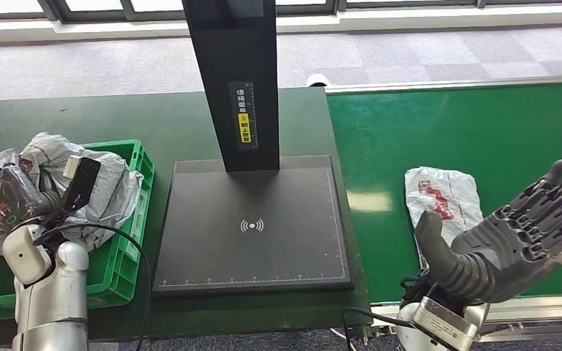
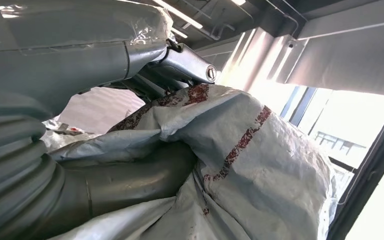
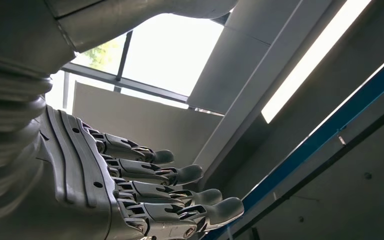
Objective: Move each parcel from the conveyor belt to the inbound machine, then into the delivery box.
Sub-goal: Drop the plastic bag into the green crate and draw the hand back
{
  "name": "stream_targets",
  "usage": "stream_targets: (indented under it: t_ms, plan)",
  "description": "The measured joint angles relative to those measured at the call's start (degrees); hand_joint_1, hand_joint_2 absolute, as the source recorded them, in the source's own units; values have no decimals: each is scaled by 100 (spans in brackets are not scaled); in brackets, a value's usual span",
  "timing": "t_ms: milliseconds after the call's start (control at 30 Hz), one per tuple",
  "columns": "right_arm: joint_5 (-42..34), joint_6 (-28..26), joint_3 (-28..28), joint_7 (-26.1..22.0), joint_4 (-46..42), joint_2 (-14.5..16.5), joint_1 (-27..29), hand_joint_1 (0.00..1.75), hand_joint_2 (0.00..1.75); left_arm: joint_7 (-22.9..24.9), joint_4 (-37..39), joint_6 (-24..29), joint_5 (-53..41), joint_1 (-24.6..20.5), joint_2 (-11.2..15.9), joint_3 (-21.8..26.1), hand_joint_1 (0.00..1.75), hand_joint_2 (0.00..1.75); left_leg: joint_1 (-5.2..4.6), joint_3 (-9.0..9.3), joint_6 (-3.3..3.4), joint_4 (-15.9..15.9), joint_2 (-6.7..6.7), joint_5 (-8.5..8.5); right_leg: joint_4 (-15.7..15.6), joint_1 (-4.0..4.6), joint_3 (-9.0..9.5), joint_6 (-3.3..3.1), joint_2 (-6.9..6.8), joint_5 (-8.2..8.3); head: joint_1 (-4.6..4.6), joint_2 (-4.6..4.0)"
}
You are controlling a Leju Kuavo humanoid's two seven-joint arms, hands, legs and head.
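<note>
Silver arms, black cables — right hand [image 1: 516, 234] dark grey, ribbed wrist cover.

Layout: delivery box, inbound machine, conveyor belt, from left to right.
The delivery box [image 1: 128, 241] holds parcels [image 1: 58, 183]; the inbound machine [image 1: 252, 227] stands centre; 1 parcel [image 1: 443, 201] lies on the conveyor belt [image 1: 461, 131].

Logistics or parcel-sorting demo area inside an office-type building. Evidence: green conveyor belt [image 1: 468, 139] with metal edge rail, dark green table [image 1: 80, 117] carrying a black scanning platform [image 1: 252, 223] with ruler marks, a wireless symbol and a black upright post [image 1: 238, 80] bearing a label in Chinese, and a green plastic crate [image 1: 124, 256] heaped with grey poly mailers [image 1: 51, 183]. Grey carpet tiles [image 1: 102, 62], window frames, strip ceiling lights [image 3: 315, 65].
</note>
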Motion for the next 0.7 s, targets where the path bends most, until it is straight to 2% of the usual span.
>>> stream_targets:
  t_ms: [167, 200, 300, 333, 500, 633, 700]
  plan:
    - [4, 0, 0, 0, 0, 0, 0, 0, 175, 22, 132, 0, -24, -25, -6, 59, 175, 175, 0, 0, 0, 0, 0, 0, 0, 1, 0, 0, 0, 0, 0, 0]
    - [5, 0, 0, 0, 0, 0, 0, 0, 175, 22, 146, 0, -25, -31, -8, 71, 141, 175, 0, 0, 0, 0, 0, 0, 0, 1, 0, 0, 0, 0, 0, 0]
    - [9, 0, 0, 0, 1, 0, 0, 0, 175, 39, 185, 0, -39, -52, -8, 85, 10, 175, 0, 0, 0, 0, 0, 0, 0, 1, 0, 0, 0, 0, 0, 0]
    - [11, 0, 0, 0, 1, 0, 0, 0, 175, 59, 199, 0, -51, -61, -8, 87, 0, 175, 0, -1, 0, 0, 0, 0, 0, 1, 0, 0, 0, 0, 0, 0]
    - [28, 0, -2, 0, 5, 0, -1, 0, 175, 73, 237, 2, -57, -85, -9, 92, 0, 175, 0, -1, 0, 0, -1, 0, 0, 1, 0, 0, 0, 0, 0, 0]
    - [47, 0, -17, 0, 25, 0, -1, 0, 175, -72, 267, 2, -12, -94, -30, 92, 0, 0, 0, 0, 0, 0, -1, 0, 0, 1, 1, 0, -1, 0, 0, 0]
    - [60, 0, -35, 0, 37, 0, 1, 0, 175, -95, 340, 2, 51, -117, -47, 92, 0, 0, 0, 1, 0, 0, -2, 0, 0, 1, 1, 0, -1, 0, 0, 0]
